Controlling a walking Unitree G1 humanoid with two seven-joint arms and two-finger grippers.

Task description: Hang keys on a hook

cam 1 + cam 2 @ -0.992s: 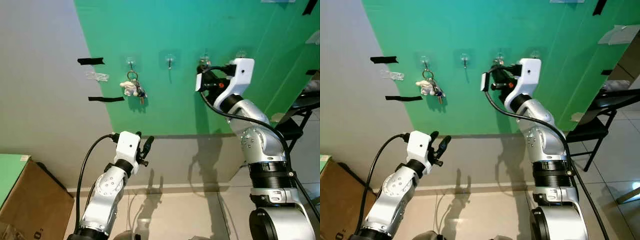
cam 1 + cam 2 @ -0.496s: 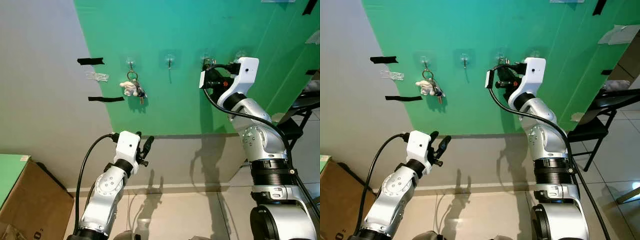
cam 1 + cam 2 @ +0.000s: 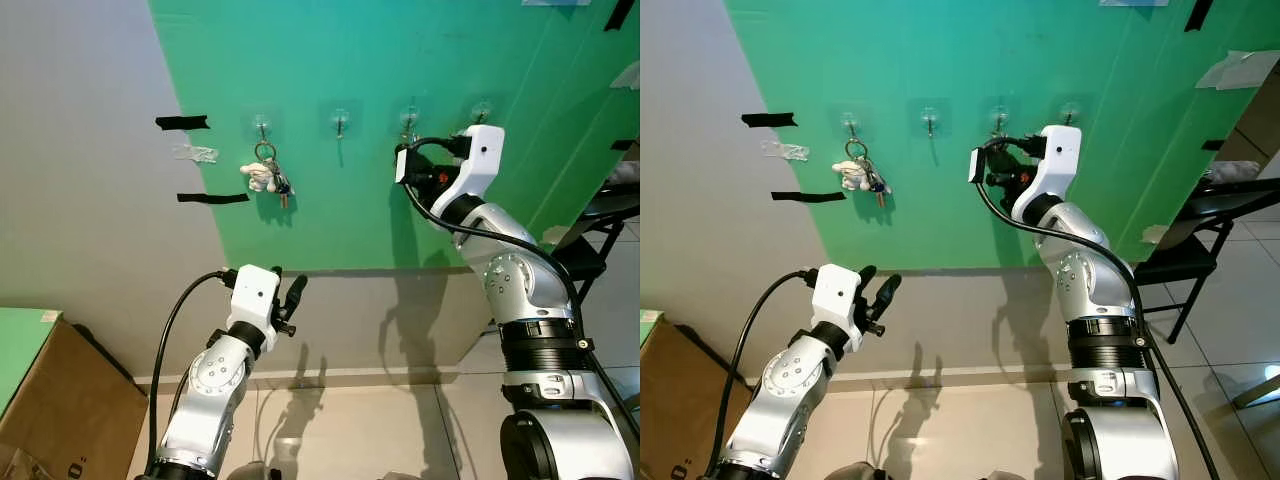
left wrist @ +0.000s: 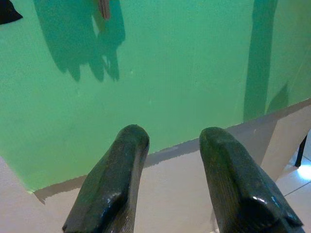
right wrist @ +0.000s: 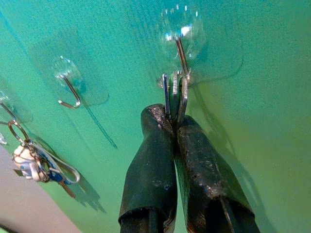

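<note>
Tape strips, black and clear (image 3: 182, 122), sat on the grey wall at far left. Beside them, on the green wall panel (image 3: 400, 60), a bunch of keys with a white fob (image 3: 268, 177) hung from the first clear adhesive hook (image 3: 262, 124). The left gripper (image 3: 292, 295) hung low before the wall, its fingers (image 4: 114, 182) apart and empty. A second clear hook (image 5: 68, 85) stood bare. The right gripper (image 5: 173, 127) was clamped on a silver metal key set (image 5: 174, 94), touching the third clear hook (image 5: 181, 48).
</note>
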